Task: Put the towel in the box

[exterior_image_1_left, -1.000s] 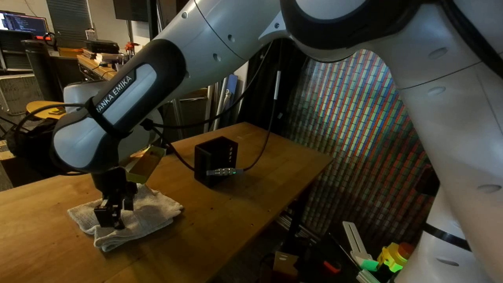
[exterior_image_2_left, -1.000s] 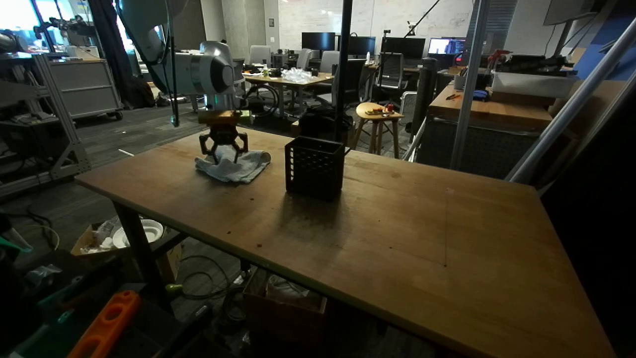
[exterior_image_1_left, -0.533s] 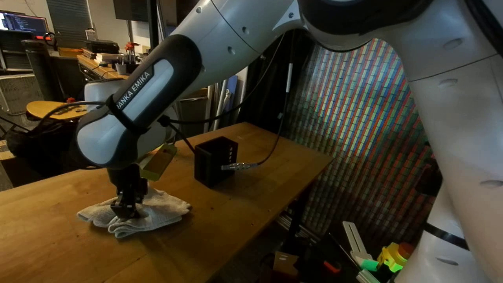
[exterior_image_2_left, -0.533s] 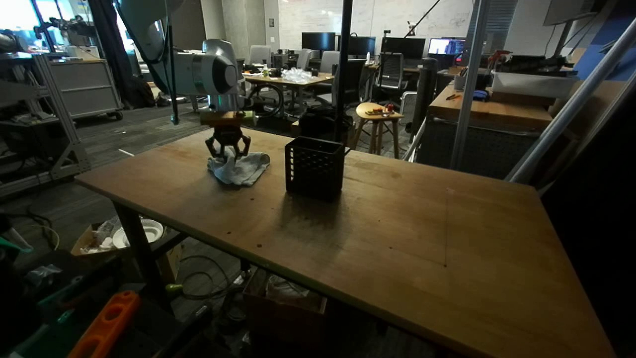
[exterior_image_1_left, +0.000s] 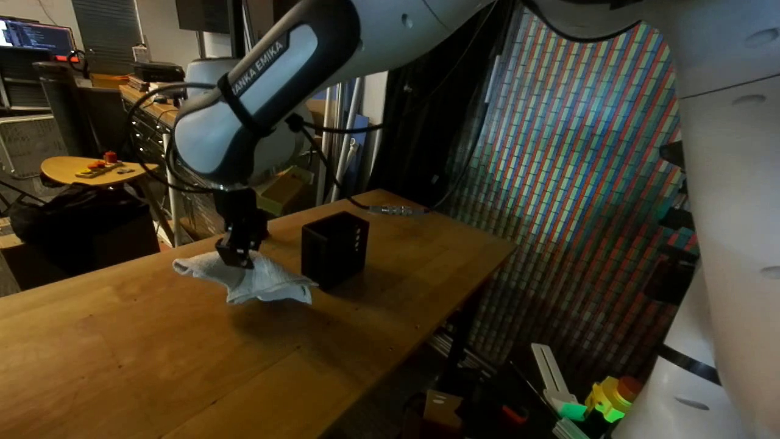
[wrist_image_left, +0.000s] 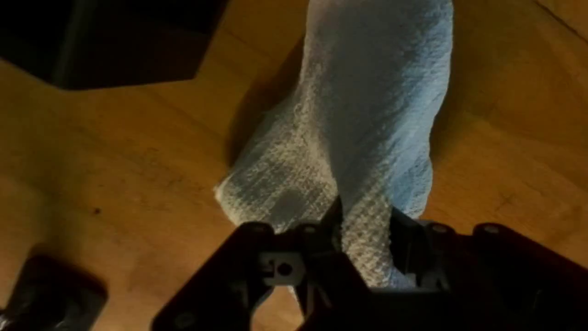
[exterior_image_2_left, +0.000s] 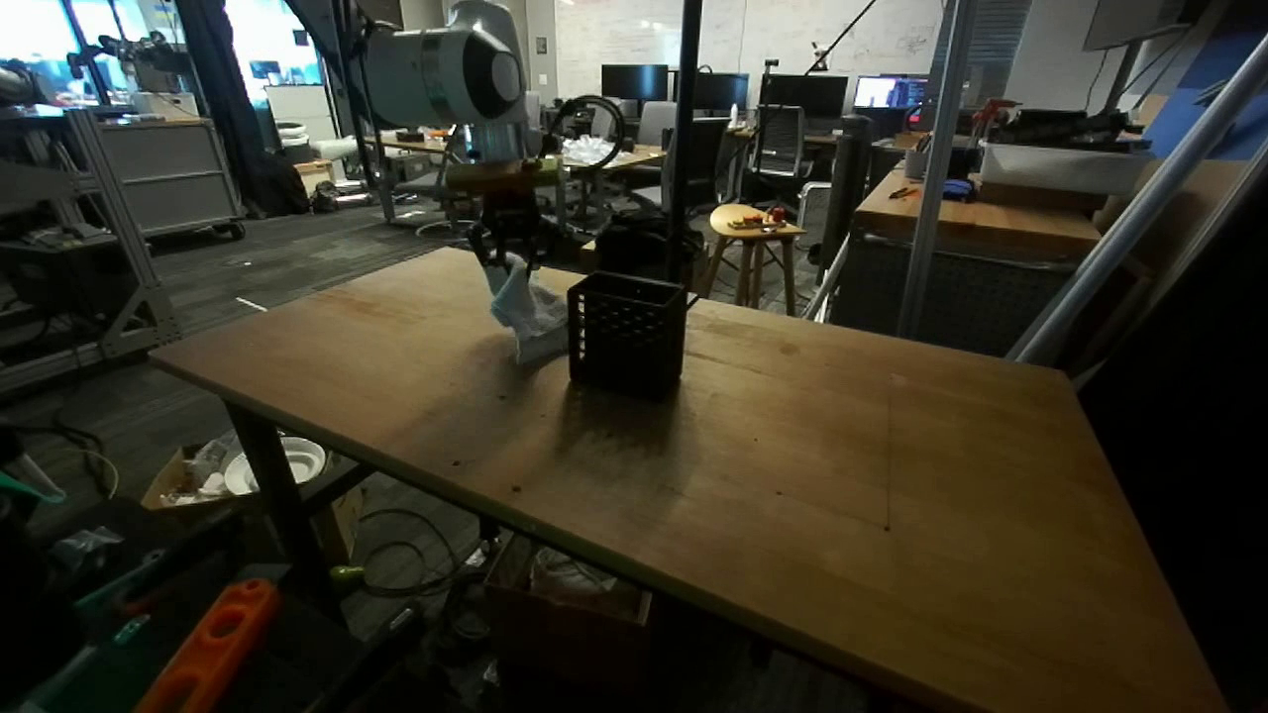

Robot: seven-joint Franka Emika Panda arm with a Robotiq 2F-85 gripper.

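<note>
The gripper (wrist_image_left: pixel 366 230), its jaws closer together, now pinches the towel (exterior_image_1_left: pixel 265 284) and holds it raised off the counter (exterior_image_1_left: pixel 152 360), nearer the box (exterior_image_1_left: pixel 326 262). Its loose cloth droops. In an exterior view the cable connector (exterior_image_1_left: pixel 395 210), earlier across the box, shows beside its top.

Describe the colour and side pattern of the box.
The box is black with perforated sides, clearest in an exterior view.

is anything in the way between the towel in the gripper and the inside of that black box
Only the wall of the black box: the towel, held in the gripper, hangs beside it, lower edge seemingly below the rim. Nothing else visible is between them. Lifting higher first would probably clear it.
</note>
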